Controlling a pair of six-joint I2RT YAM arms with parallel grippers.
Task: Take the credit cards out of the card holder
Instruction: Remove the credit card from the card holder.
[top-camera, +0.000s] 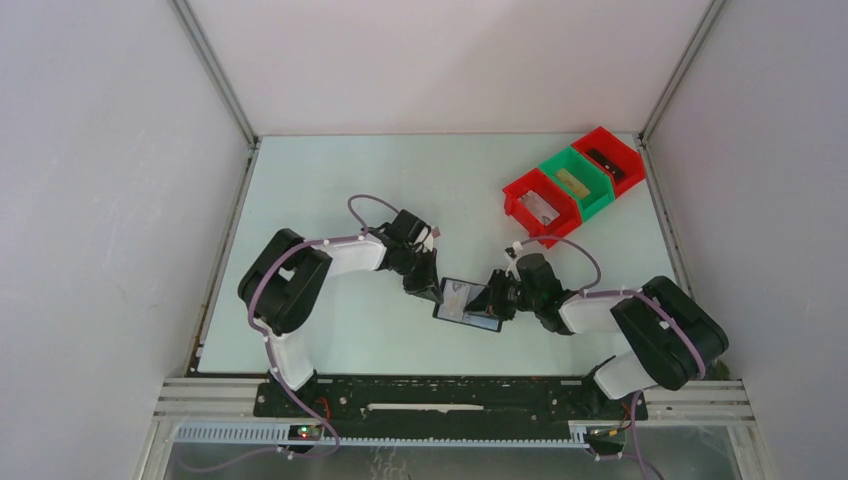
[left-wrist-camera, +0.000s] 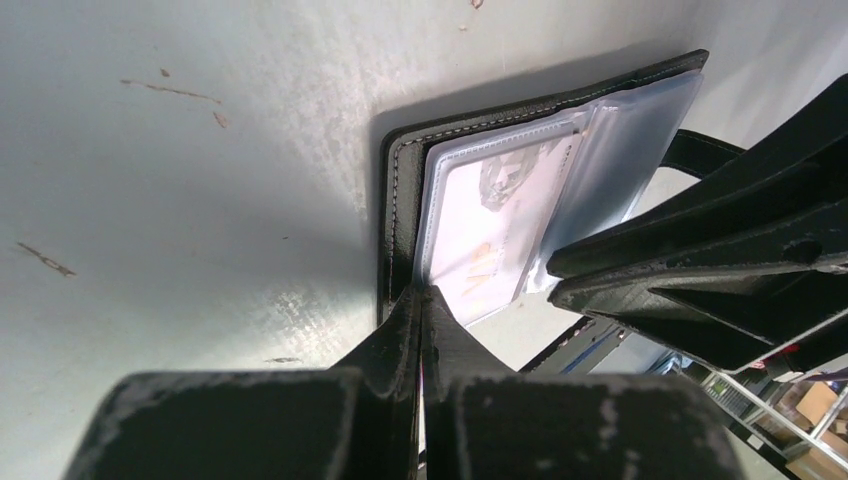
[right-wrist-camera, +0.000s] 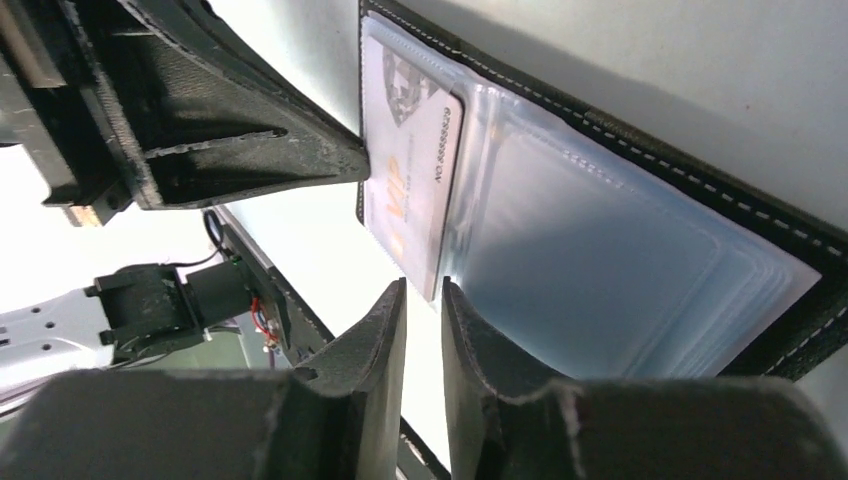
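Left claw (left-wrist-camera: 420, 300) pinches card holder (left-wrist-camera: 398, 170) edge, right claw (right-wrist-camera: 425, 296) grip unclear; nip your stiff, slick credit card (right-wrist-camera: 410, 170) by its corner.

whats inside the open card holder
A pale card printed VIP sits in the card holder, beside a stack of clear sleeves. Whether the sleeves underneath hold more cards is covered.

You'll see the card holder (left-wrist-camera: 398, 190) is matt black, leather-like, with pale stitching; its sleeves (left-wrist-camera: 630, 140) are glossy clear plastic over a smooth, printed credit card (left-wrist-camera: 490, 220). The left tool (left-wrist-camera: 422, 300) is matt black with a rough, whitened grain; the surface (left-wrist-camera: 180, 200) is dull and scuffed
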